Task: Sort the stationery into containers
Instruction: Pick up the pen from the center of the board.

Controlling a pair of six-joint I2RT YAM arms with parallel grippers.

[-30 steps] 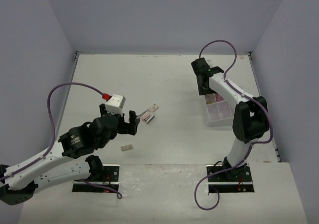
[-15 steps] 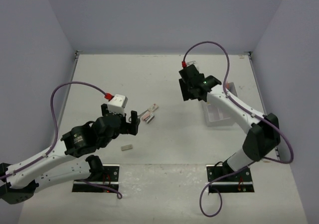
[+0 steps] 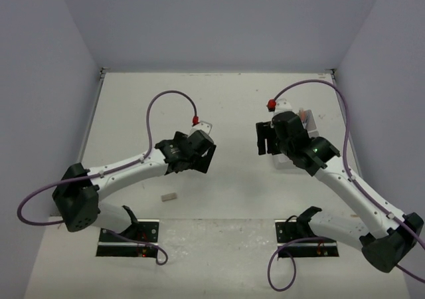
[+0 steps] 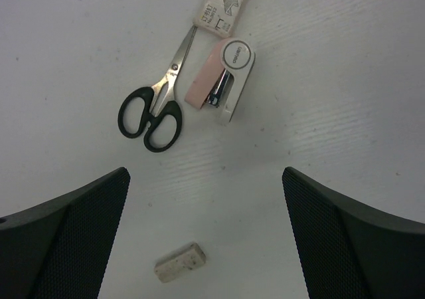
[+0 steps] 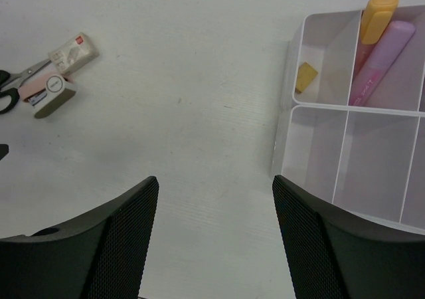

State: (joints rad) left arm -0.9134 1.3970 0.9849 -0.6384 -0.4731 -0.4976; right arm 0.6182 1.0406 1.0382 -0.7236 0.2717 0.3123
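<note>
Left gripper (image 4: 204, 179): spread wide, empty — over scissors (image 4: 161, 98) and small eraser (image 4: 179, 262) on desk (image 4: 332, 80).
Right gripper (image 5: 214, 183): spread, empty — near white tray (image 5: 285, 106).

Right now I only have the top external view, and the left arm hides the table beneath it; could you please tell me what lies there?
Observer: Black-handled scissors lie closed just ahead of the open left pincer, blades pointing away from it.
Operator: Thank you. Is anything lying close to them?
Observer: Yes, a pink and white stapler lies right alongside the blades.
Operator: And what does the tray hold, please? The right arm covers most of it for me.
Observer: A yellow-orange marker and a pale purple marker share one far compartment of the white tray.
</note>
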